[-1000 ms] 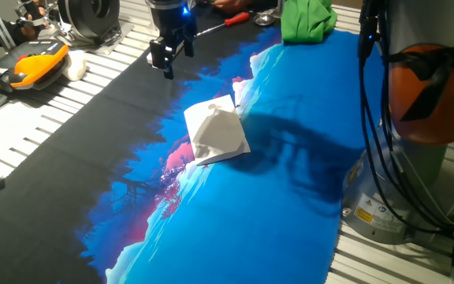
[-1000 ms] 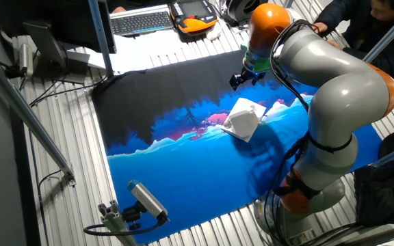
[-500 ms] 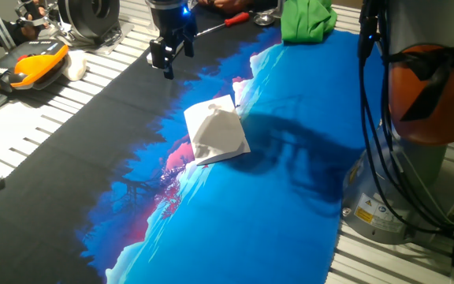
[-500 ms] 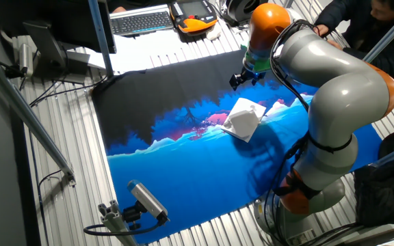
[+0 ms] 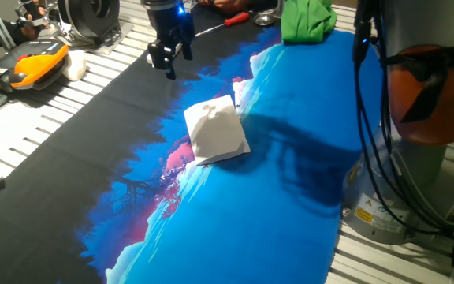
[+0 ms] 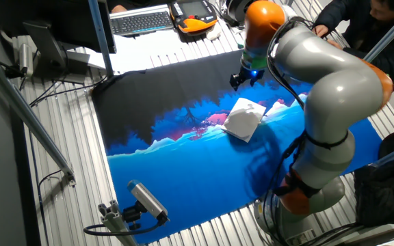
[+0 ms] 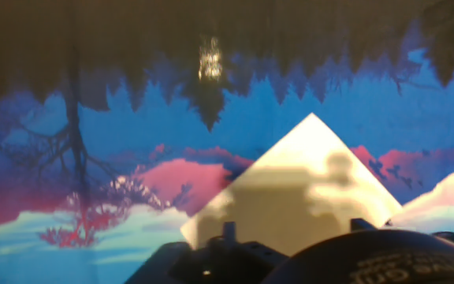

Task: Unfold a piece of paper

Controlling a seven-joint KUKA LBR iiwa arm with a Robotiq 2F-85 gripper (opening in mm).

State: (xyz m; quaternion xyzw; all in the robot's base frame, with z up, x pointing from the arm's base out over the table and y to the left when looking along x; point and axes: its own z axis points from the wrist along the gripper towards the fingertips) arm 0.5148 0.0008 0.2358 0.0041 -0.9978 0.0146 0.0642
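The piece of paper (image 5: 215, 130) is a white creased sheet lying on the blue and black mat (image 5: 274, 197), near the mat's middle. It also shows in the other fixed view (image 6: 243, 117) and as a pale triangle in the hand view (image 7: 290, 193). My gripper (image 5: 165, 60) hangs above the black part of the mat, behind and to the left of the paper, apart from it. Its fingers look spread and hold nothing. It also shows in the other fixed view (image 6: 240, 79).
A green cloth (image 5: 306, 20) lies at the mat's far edge. An orange device (image 5: 30, 63) and a keyboard (image 6: 142, 20) sit beyond the black side. The robot base (image 5: 416, 158) stands at the right. A small camera (image 6: 146, 198) stands off the mat's near edge.
The paper lies as it did before. My gripper has stayed about where it was, but the arm has swung a little.
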